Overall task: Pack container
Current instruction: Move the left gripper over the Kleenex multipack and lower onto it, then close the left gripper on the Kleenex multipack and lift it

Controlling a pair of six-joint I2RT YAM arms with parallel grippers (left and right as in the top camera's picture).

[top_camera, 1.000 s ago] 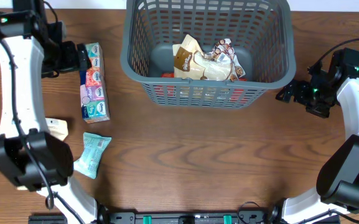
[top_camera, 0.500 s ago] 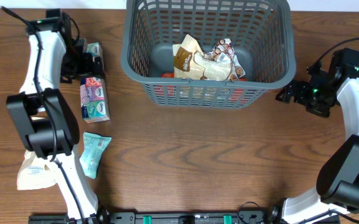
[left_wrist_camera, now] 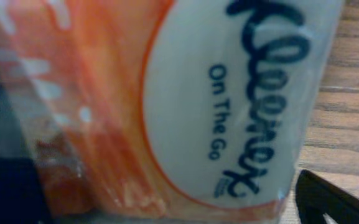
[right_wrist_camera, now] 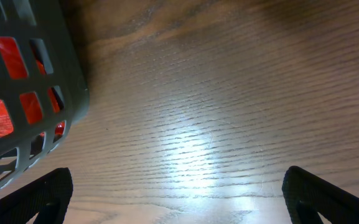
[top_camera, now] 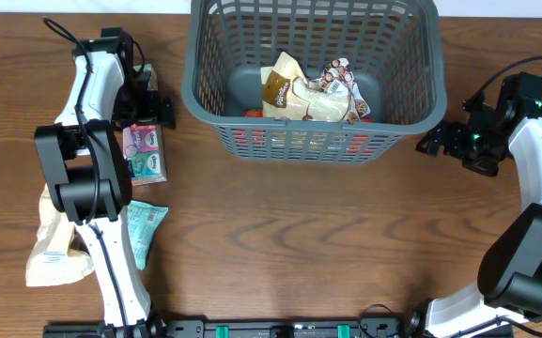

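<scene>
Container (top_camera: pixel 205 66): one, a dark grey lattice basket at the far centre of the desk (top_camera: pixel 299 244). Mouth up, long axis left–right, far rim cut by the picture edge.

Inside it:
- one brown-and-cream snack bag (top_camera: pixel 289 94)
- one printed packet (top_camera: pixel 338 77) just right of the bag
- red wrapping (top_camera: pixel 252 114) low by the near wall, number unclear

On the desk left of the container:
- one strip of tissue packs (top_camera: pixel 145 155), long axis near–far
- one teal packet (top_camera: pixel 142 230), nearer than the strip
- one cream bag (top_camera: pixel 53 246) at near left, partly behind the arm

Left fingers (top_camera: pixel 156 110) sit over the middle of the strip. An orange "Kleenex On The Go" face fills the wrist view, with one dark tip at lower right. Cannot tell whether they clamp it.

Right fingers (top_camera: pixel 437 141) hover just right of the container's near-right corner, spread wide, holding nothing.
</scene>
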